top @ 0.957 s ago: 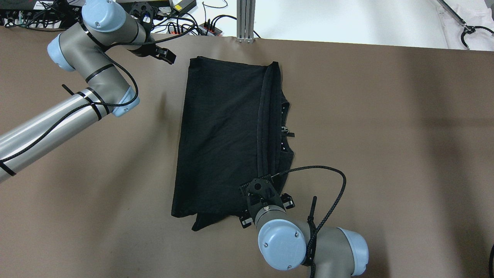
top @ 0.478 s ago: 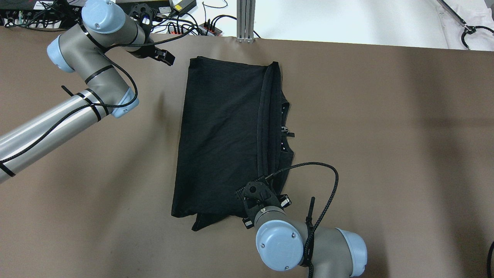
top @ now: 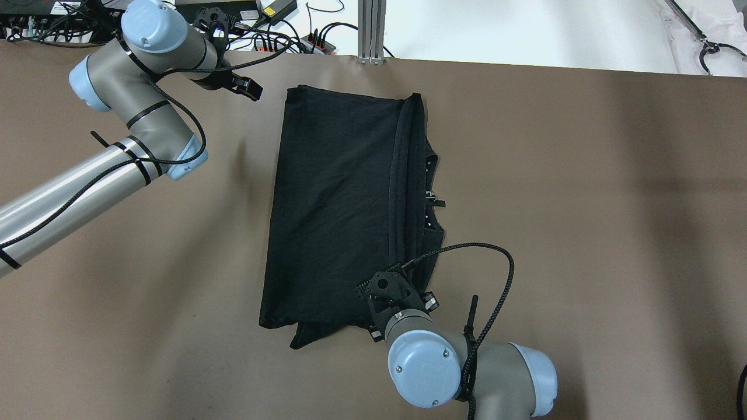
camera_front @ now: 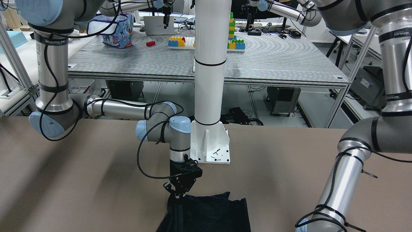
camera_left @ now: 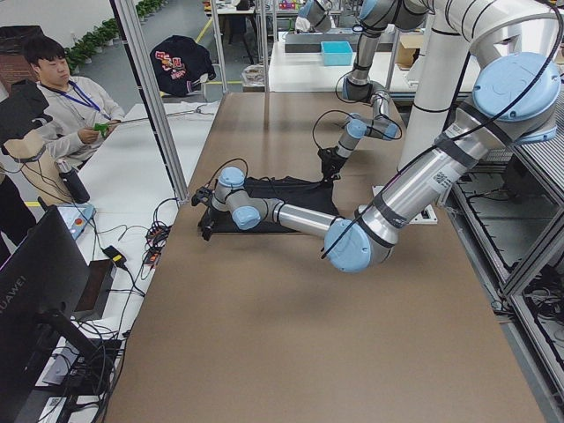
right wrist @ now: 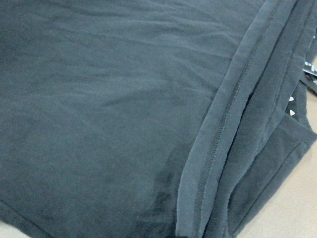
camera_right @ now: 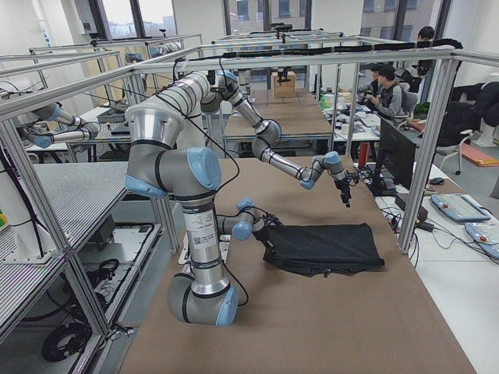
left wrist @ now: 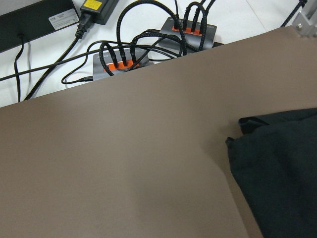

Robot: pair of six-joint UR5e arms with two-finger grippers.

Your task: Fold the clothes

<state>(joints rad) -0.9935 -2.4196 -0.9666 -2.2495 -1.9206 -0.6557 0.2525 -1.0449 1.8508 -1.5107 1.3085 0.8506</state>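
Note:
The black clothes (top: pixel 338 204) lie folded into a tall rectangle on the brown table, with a hemmed flap along their right side. My right gripper (camera_front: pixel 178 194) points down at the near right corner of the clothes (camera_front: pixel 209 212). Its fingers meet in a V, shut on the hem. In the overhead view my own wrist mostly covers it. The right wrist view is filled by the fabric and its stitched hem (right wrist: pixel 213 148). My left gripper (top: pixel 250 88) hovers open just left of the far left corner, holding nothing. That corner (left wrist: pixel 282 173) shows in the left wrist view.
The white pillar base (camera_front: pixel 210 145) stands at the table's robot-side edge. Power strips and cables (left wrist: pixel 124 62) lie just past the far edge. A person (camera_left: pixel 62 97) sits beyond the far side. Bare table (top: pixel 583 204) stretches right of the clothes.
My left gripper has stayed in place near the far corner. My right wrist has stayed in place over the near edge. The clothes lie the same.

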